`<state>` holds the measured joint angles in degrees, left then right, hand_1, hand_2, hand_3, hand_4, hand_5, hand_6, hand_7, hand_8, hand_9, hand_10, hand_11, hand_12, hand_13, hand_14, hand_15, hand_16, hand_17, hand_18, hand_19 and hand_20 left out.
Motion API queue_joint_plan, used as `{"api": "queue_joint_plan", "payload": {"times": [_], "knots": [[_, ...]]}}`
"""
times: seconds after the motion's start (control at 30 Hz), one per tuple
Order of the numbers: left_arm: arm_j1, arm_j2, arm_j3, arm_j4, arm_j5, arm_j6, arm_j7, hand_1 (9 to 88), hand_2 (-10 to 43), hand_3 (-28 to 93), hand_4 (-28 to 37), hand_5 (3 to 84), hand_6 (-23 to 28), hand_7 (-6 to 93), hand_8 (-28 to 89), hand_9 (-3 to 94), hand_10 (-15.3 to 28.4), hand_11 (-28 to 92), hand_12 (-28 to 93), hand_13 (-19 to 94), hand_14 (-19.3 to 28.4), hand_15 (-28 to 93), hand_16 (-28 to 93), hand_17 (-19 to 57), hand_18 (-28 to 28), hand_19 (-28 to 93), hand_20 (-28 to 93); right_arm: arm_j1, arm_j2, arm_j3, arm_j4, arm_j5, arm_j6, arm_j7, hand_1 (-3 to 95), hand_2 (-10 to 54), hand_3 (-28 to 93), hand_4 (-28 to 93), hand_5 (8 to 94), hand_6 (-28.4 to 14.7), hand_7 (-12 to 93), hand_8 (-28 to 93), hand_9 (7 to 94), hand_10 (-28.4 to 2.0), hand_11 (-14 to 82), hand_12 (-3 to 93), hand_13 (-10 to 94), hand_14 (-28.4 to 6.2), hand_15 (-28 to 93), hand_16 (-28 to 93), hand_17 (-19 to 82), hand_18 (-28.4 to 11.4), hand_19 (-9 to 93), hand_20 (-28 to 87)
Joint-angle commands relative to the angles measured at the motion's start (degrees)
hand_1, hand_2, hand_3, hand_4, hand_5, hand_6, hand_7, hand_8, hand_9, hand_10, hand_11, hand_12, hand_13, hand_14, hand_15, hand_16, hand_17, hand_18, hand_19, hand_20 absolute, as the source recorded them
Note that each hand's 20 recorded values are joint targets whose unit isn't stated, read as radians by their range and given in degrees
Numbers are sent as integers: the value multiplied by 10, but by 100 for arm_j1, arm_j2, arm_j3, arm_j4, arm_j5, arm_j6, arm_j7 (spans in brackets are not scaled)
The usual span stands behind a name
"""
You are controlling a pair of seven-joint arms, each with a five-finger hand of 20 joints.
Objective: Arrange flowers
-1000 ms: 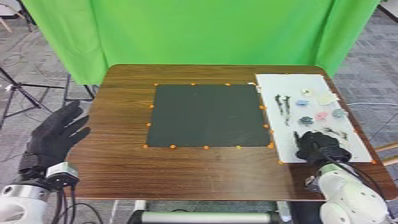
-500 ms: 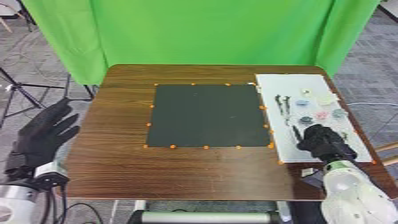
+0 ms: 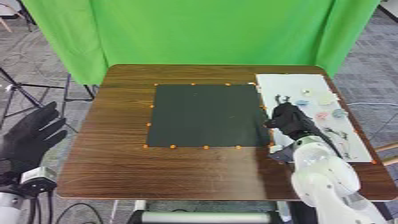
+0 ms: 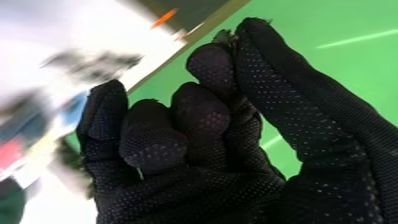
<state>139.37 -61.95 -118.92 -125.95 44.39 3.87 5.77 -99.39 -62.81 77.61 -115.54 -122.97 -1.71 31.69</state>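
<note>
While right hand point(image 3: 289, 119) is at white board's point(image 3: 298, 82) left edge, it grips a small dark sprig. Left hand point(image 3: 31, 132) wide, beside surface point(image 3: 178, 175). Blue flower point(image 3: 302, 102), pink flower point(image 3: 321, 115) and another dark sprig point(image 3: 336, 133) lie loose on board, right of dark mat point(image 3: 204, 115). Progress, your estimate: arranging barely begun; these pieces left to place, likely on mat.

Robotics lab: green curtain point(image 3: 209, 35), white robot arm point(image 3: 322, 167), apparently tripod point(image 3: 16, 86) (cut off, left).
</note>
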Motion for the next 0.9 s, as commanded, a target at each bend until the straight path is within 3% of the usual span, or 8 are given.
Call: {"api": "queue_joint_plan", "payload": {"times": [0.03, 0.17, 0.23, 0.3, 0.6, 0.9], "knots": [[187, -63, -294, -32, 179, -68, 67, 243, -58, 702, -276, 245, 20, 239, -114, 191, 94, 171, 182, 157, 114, 222, 52, -97, 180, 389, 91, 1132, -951, -1084, 399, -610, -156, -157, 429, -95, 843, -195, 629, -6, 661, 247, 718, -112, 674, 613, 661, -119, 898, 374, 271, -206, 806, 442], [271, -84, -359, -98, 381, -130, -39, 243, -61, 701, -276, 243, 20, 235, -114, 191, 94, 167, 182, 157, 113, 217, 56, -97, 180, 386, 92, 1413, -1222, -1570, 721, -998, -370, -275, 432, -95, 841, -195, 630, -6, 659, 247, 719, -113, 673, 614, 661, -119, 899, 374, 272, -207, 807, 441], [301, -87, -343, -129, 314, -82, -7, 242, -63, 701, -276, 240, 19, 232, -112, 189, 92, 166, 183, 154, 112, 212, 56, -99, 178, 381, 91, 1502, -1330, -1791, 865, -1350, -478, -387, 431, -95, 841, -192, 630, -6, 659, 247, 719, -114, 673, 614, 661, -119, 899, 373, 271, -208, 807, 441], [345, -84, -337, -153, 332, -25, 31, 242, -63, 701, -275, 240, 19, 232, -110, 188, 91, 165, 185, 153, 111, 209, 58, -99, 178, 379, 92, 1599, -1408, -2028, 1003, -1610, -543, -424, 432, -95, 839, -190, 630, -6, 659, 248, 719, -113, 672, 614, 661, -119, 899, 373, 271, -208, 808, 440], [354, -75, -333, -194, 285, -97, -18, 241, -66, 697, -270, 240, 22, 227, -104, 187, 90, 163, 188, 153, 111, 205, 61, -99, 179, 376, 93, 1561, -1707, -2543, 1424, -2423, -459, -393, 429, -95, 836, -181, 630, -6, 657, 249, 718, -113, 669, 618, 661, -120, 896, 374, 271, -209, 808, 438], [241, 10, -237, -141, 295, -143, -98, 240, -67, 693, -263, 241, 22, 224, -99, 186, 91, 161, 189, 151, 111, 204, 62, -100, 179, 377, 93, 1414, -2103, -2628, 1633, -2850, -819, -133, 422, -95, 834, -166, 636, -4, 650, 251, 724, -113, 669, 608, 676, -119, 893, 369, 281, -219, 815, 438]]}}
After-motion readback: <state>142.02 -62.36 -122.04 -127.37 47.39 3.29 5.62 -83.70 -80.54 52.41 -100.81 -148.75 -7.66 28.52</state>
